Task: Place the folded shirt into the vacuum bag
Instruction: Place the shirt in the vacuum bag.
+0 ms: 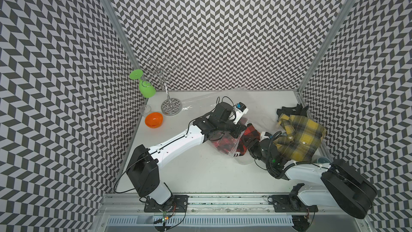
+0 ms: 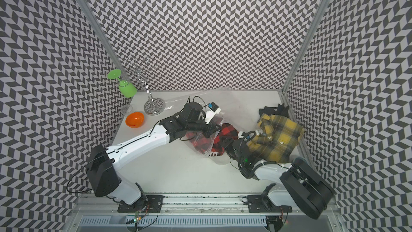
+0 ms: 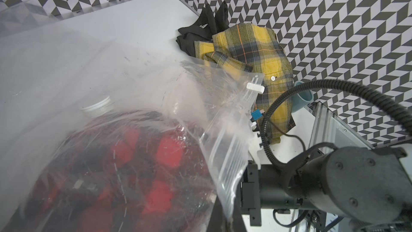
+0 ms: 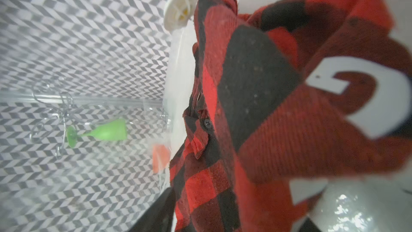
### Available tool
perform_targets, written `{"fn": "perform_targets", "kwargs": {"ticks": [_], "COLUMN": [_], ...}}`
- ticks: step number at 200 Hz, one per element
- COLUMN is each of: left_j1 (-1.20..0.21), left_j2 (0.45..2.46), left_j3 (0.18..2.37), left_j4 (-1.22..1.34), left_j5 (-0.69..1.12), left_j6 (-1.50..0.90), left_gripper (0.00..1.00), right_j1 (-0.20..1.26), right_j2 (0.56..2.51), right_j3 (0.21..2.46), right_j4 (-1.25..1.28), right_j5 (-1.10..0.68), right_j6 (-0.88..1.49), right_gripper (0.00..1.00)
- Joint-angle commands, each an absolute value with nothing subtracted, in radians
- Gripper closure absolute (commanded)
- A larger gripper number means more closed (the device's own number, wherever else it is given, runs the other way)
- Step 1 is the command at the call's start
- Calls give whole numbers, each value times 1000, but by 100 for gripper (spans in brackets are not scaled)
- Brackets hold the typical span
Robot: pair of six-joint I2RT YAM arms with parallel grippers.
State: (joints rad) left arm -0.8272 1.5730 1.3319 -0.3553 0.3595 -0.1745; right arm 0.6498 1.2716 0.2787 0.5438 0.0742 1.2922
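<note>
The left gripper (image 1: pixel 236 133) is closed on the zip edge of the vacuum bag (image 3: pixel 229 152) and holds its mouth lifted. The red plaid shirt (image 4: pixel 256 85) lies partly inside the bag, below these fingers. The right gripper (image 1: pixel 249 142) is at the bag's mouth. Its fingers (image 4: pixel 156 215) stand wide apart (only their dark tips show), with the shirt's cloth between and just ahead of them. The white valve cap (image 4: pixel 180 7) is beyond the shirt.
</note>
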Motion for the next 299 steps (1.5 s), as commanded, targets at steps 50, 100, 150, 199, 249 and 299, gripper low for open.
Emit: {"fn": "perform_targets", "kwargs": {"ticks": [50, 100, 150, 199, 249, 299], "left_j1": [-865, -904, -917, -914, -870, -880], "left_j2": [1565, 1565, 1551, 1526, 1511, 1509], "left_j3": [1367, 1376, 1319, 1235, 1231, 1252], "left_j4": [-342, -358, -374, -370, -341, -354], "left_j5": [385, 381, 372, 369, 370, 416], "left_j6": [-181, -186, -172, -149, -163, -152], "left_gripper": [100, 100, 100, 100, 100, 100], "right_j1": [646, 701, 688, 606, 719, 711], "right_j2": [1389, 1529, 1648, 1783, 1864, 2008], "right_j3": [138, 295, 368, 516, 479, 640], "right_j4": [733, 832, 1072, 1076, 1123, 1117], "right_j5": [-151, -52, 94, -1, 58, 92], "right_j6": [1386, 1402, 1442, 1359, 1454, 1510], "right_gripper": [26, 50, 76, 77, 79, 78]}}
